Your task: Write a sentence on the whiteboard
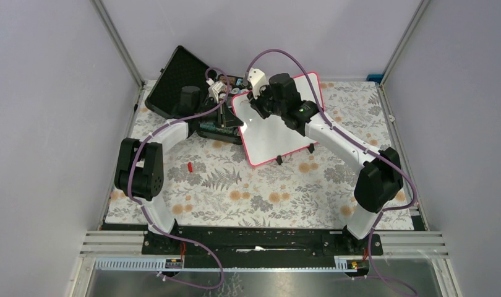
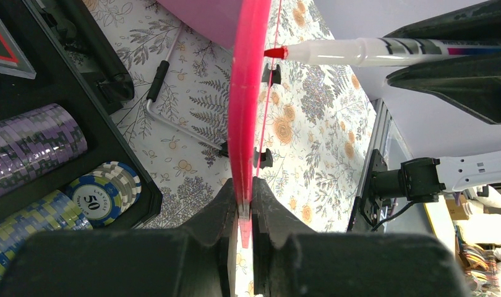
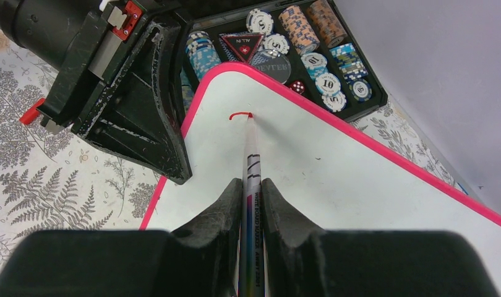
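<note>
The whiteboard (image 1: 279,130) stands tilted on its small black feet, pink rim all round. My left gripper (image 2: 247,204) is shut on the whiteboard's rim (image 2: 248,93), seen edge-on; from above it (image 1: 239,124) holds the left edge. My right gripper (image 3: 252,192) is shut on a white marker (image 3: 251,161) with a red tip touching the board face (image 3: 334,173) near its upper left corner. A short curved red stroke (image 3: 239,114), all that shows of the sentence, sits at the tip. The marker also shows in the left wrist view (image 2: 372,51). My right gripper appears in the top view (image 1: 260,108).
A black foam-lined case (image 1: 192,86) with poker chips (image 3: 297,28) lies open behind the board's left corner. A small red cap (image 1: 190,167) lies on the floral cloth. Metal frame posts stand at the back corners.
</note>
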`<control>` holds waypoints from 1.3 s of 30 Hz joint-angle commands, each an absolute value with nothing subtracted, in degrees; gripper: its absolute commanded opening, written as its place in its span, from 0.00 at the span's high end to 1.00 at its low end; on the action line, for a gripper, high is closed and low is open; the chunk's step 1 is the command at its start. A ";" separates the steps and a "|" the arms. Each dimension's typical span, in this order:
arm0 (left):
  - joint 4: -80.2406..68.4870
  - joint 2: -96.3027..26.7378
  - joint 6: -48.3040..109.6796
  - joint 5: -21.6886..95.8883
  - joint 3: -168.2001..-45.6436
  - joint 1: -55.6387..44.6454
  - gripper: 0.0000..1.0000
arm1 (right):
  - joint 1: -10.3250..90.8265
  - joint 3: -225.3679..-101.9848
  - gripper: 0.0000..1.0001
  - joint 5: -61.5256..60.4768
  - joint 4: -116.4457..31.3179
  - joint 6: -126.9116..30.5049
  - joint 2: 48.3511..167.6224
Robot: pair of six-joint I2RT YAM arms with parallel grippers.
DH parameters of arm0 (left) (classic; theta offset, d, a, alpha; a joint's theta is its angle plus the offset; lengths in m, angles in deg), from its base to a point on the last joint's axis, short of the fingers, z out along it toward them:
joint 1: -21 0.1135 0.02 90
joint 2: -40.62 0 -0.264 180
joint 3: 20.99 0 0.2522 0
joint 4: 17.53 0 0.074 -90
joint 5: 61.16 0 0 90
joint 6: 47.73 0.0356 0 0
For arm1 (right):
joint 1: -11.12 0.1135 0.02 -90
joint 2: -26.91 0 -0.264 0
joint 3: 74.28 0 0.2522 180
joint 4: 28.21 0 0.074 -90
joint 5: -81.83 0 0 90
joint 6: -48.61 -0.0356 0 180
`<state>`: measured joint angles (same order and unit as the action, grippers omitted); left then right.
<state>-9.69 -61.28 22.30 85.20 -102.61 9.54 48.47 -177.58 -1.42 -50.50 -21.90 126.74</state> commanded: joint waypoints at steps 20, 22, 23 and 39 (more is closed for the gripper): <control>-11.78 -60.98 23.24 86.42 -103.92 9.31 1.00 | 48.04 -172.25 1.00 -0.30 -51.36 -21.50 121.27; -11.80 -60.98 23.28 86.45 -103.94 9.31 1.00 | 48.03 -171.37 1.00 0.13 -51.42 -21.61 120.61; -11.77 -61.05 23.28 86.41 -103.97 9.31 1.00 | 48.07 -170.89 1.00 0.30 -51.41 -21.61 120.23; -11.78 -61.44 23.28 86.58 -103.90 9.31 1.00 | 48.44 -168.98 1.00 4.95 -52.82 -23.07 119.95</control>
